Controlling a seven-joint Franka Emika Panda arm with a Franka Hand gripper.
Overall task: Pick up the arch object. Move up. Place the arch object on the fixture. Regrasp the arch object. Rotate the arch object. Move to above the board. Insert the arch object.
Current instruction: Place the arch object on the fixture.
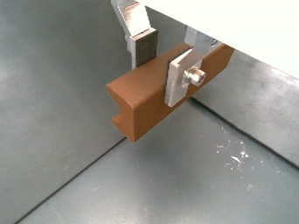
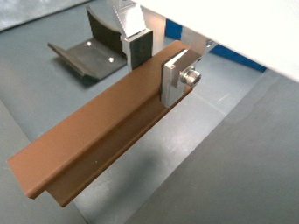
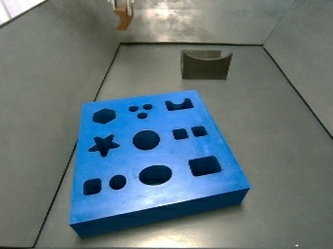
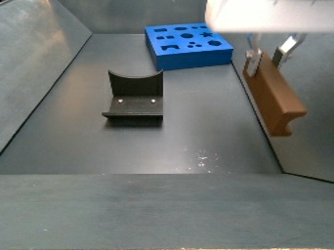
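The arch object [image 1: 140, 101], a long orange-brown wooden bar with a groove along its length, hangs in the air with my gripper [image 1: 162, 61] shut on it. One silver finger [image 2: 176, 77] presses its near face and the other sits behind it. In a side view the gripper [image 4: 268, 54] holds the bar [image 4: 278, 98] lengthwise, end toward the camera, to the right of the fixture [image 4: 135, 107]. The dark fixture [image 3: 204, 66] stands on the floor beyond the blue board [image 3: 215, 190]. In a wrist view the fixture [image 2: 91, 54] lies past the bar [image 2: 93, 144].
Grey metal walls enclose the dark floor on all sides. In a side view the board [image 4: 196, 61] lies at the far end, behind the fixture. A blue edge of the board [image 2: 233, 57] shows in a wrist view.
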